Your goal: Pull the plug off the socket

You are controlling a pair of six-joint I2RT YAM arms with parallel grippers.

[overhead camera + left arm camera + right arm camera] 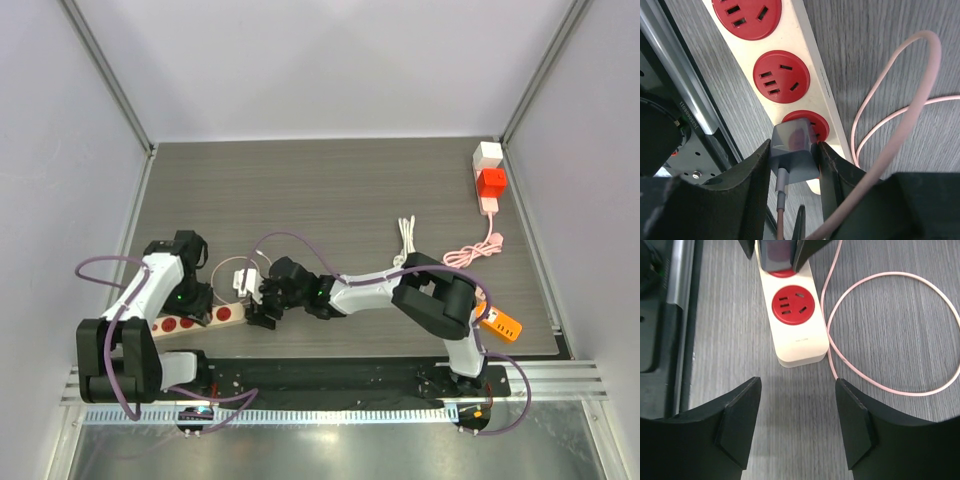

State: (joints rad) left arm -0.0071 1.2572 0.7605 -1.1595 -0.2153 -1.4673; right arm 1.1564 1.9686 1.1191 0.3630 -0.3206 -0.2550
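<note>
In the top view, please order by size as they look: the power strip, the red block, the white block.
1. power strip, clearly the largest, though partly covered.
2 and 3. red block and white block: nearly alike, so I do not rank them.

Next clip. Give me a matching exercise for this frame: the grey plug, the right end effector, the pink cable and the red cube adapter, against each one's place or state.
Things
1. grey rectangular plug
2. right end effector
3. thin pink cable
4. red cube-shaped adapter

Places or states
A. open, hovering by the end of the cream plastic power strip
B. at the far right corner of the grey wood-grain table
C. clamped by the left end effector
D. lying in a loop on the table

Pairs: 1-C, 2-A, 3-D, 4-B
</note>
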